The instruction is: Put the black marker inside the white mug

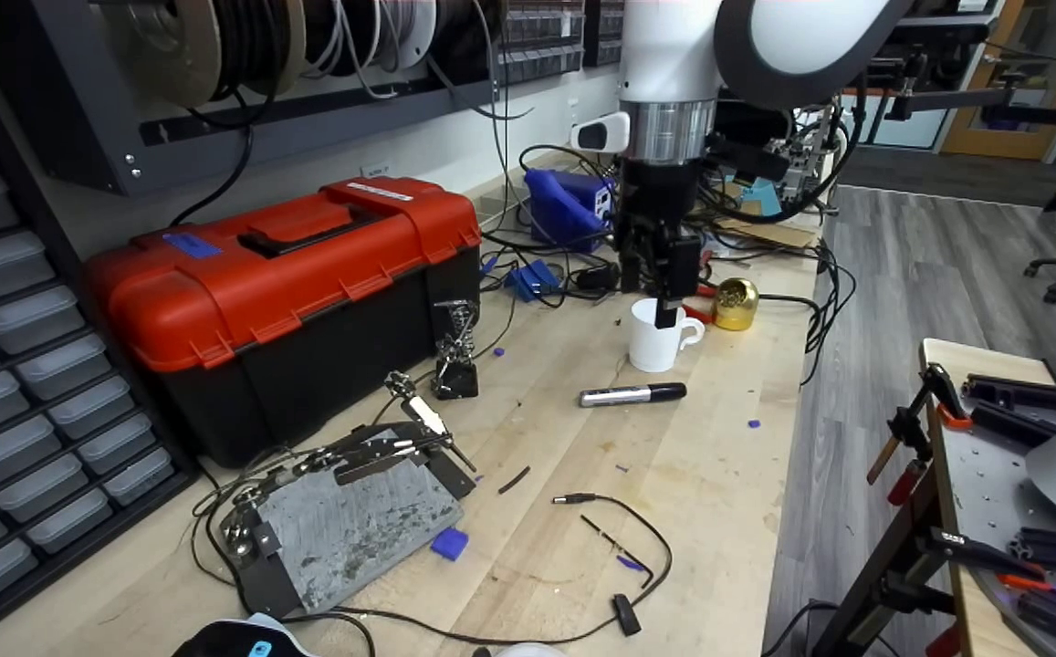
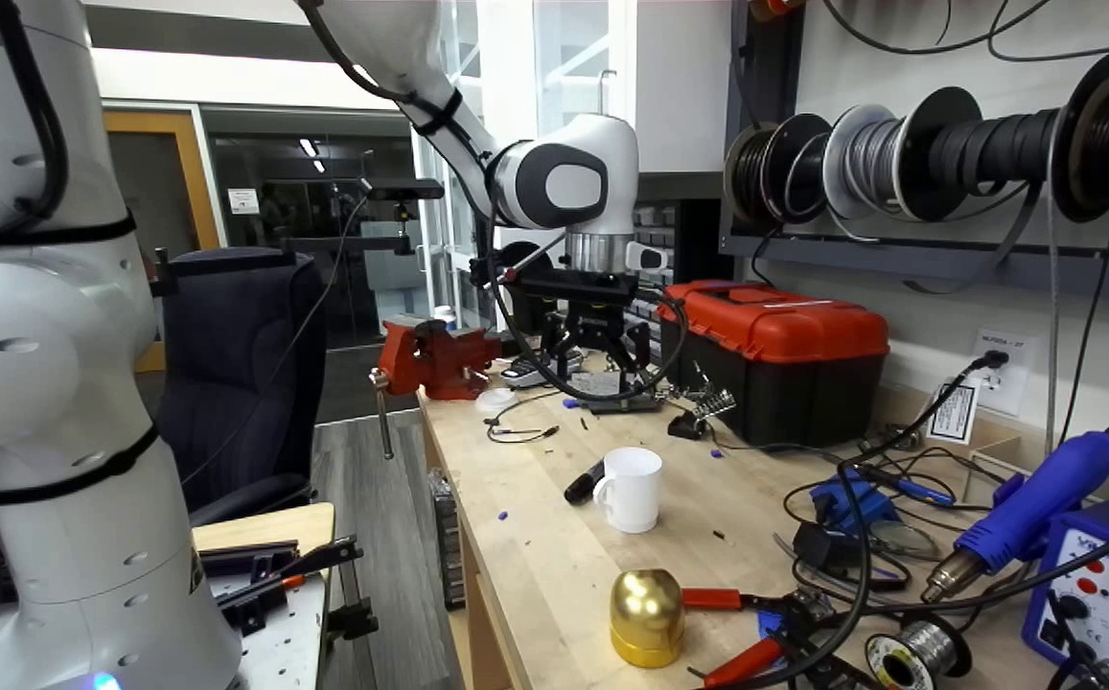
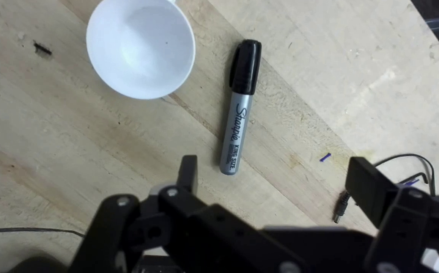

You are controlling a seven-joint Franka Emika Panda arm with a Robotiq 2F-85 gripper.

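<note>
Marker (image 3: pixel 238 112) unpicked on table (image 3: pixel 310 76), gripper (image 3: pixel 276 180) spread wide, holding nothing.
Wrist view: marker mid-frame, up and slightly left of the finger gap, long axis near vertical, about square to the closing line; next move probably up-frame, then down. Mug (image 3: pixel 141 49) upper left, top cut off, handle barely in. In an exterior view, a fingertip overlaps the mug (image 1: pixel 651 351); height hard to judge. In an exterior view, the mug hides the marker (image 2: pixel 585 483) except its cap end.
</note>
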